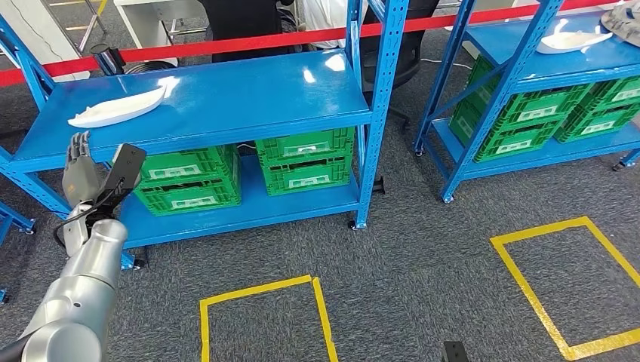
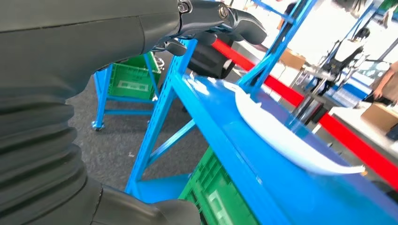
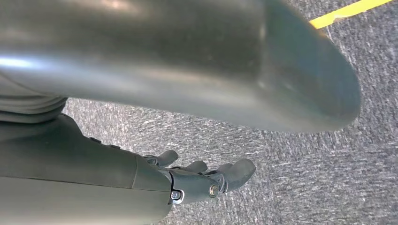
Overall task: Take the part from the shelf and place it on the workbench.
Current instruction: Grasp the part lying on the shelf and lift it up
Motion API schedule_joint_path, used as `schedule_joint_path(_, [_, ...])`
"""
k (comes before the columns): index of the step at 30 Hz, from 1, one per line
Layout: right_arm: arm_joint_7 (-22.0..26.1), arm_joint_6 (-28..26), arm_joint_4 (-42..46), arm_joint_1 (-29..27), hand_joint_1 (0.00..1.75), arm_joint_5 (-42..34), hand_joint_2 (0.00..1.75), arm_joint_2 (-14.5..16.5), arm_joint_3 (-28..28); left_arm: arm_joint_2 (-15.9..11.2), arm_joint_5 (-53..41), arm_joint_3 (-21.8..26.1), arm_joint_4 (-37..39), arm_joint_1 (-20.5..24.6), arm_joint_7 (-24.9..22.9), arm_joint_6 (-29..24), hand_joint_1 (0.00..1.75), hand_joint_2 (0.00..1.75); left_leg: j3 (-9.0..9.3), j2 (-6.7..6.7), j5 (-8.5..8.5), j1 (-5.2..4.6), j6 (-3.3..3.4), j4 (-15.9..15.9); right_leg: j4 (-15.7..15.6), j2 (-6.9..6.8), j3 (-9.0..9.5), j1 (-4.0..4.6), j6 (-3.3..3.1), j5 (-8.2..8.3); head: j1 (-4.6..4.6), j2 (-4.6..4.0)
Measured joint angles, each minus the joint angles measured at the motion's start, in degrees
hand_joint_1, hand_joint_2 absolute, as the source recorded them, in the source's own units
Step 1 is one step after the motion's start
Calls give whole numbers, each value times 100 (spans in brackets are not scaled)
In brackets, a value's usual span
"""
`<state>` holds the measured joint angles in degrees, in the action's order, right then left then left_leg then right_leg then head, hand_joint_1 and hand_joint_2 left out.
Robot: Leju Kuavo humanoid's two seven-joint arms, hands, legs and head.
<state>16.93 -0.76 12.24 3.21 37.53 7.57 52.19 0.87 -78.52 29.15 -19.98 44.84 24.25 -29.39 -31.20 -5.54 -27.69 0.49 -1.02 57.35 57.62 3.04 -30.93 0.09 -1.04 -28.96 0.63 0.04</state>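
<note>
A long white curved part (image 1: pixel 118 109) lies on the top deck of the near blue shelf (image 1: pixel 249 98), towards its left end. My left hand (image 1: pixel 78 164) is raised in front of the shelf's front edge, just below and left of the part, fingers straight and apart, holding nothing. In the left wrist view the same white part (image 2: pixel 281 136) lies on the blue deck a short way beyond my fingers (image 2: pixel 220 18). My right hand (image 3: pixel 206 180) hangs over grey carpet with its fingers loosely apart and nothing in it.
Green crates (image 1: pixel 306 161) fill the lower deck. A second blue shelf (image 1: pixel 543 68) at right carries another white part (image 1: pixel 573 40) and more green crates. A red barrier tape (image 1: pixel 249 41) runs behind the shelves. Yellow tape squares (image 1: pixel 264 313) mark the grey carpet.
</note>
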Motion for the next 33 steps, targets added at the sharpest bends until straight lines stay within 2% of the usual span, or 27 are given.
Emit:
schedule_joint_path(10, [-1,-2,-2,0,0,32,0,-1,0,-122,116,-235,-88,-10,23,-57,0,175,-4,0,0,-1,0,2,0,0,0,-2,1,1,1,1])
schedule_joint_path(13, [34,-10,-2,0,0,144,0,-7,-1,-164,494,-326,-204,-135,151,-334,0,175,-4,6,0,-1,0,2,0,6,0,-2,1,1,1,1])
schedule_joint_path(16, [53,-11,-2,-7,0,347,0,-19,-9,-236,1034,-553,-549,-497,200,-683,0,175,-4,10,-1,-1,0,1,0,11,-4,-2,1,0,0,1])
schedule_joint_path(21, [-28,-10,-4,-7,0,578,0,-27,-49,-442,1017,-1185,-1380,-1171,-366,-1003,0,175,-13,7,-1,1,-1,0,0,7,-12,0,1,0,0,0])
schedule_joint_path(24, [-119,12,-11,-6,0,764,0,-24,-116,-589,1079,-1479,-1881,-1500,-494,-1021,0,175,-14,14,-1,1,-1,-1,1,13,-12,0,1,0,0,0])
schedule_joint_path(27, [-181,41,-26,-12,0,925,0,-22,-218,-686,1240,-1611,-2374,-1831,-460,-1062,0,175,-12,24,-2,1,-1,-2,1,22,-15,0,1,0,-2,0])
schedule_joint_path(31, [-178,45,-32,-12,0,931,0,-22,-238,-698,1288,-1628,-2566,-1961,-430,-1075,0,175,-14,21,-2,1,-1,-1,1,18,-16,-1,1,0,-1,1])
schedule_joint_path(33, [-92,50,-38,-3,0,888,0,-21,-260,-706,1373,-1653,-3277,-2504,-391,-1079,0,175,-17,22,-3,0,0,-1,0,19,-20,-2,1,-1,0,1])
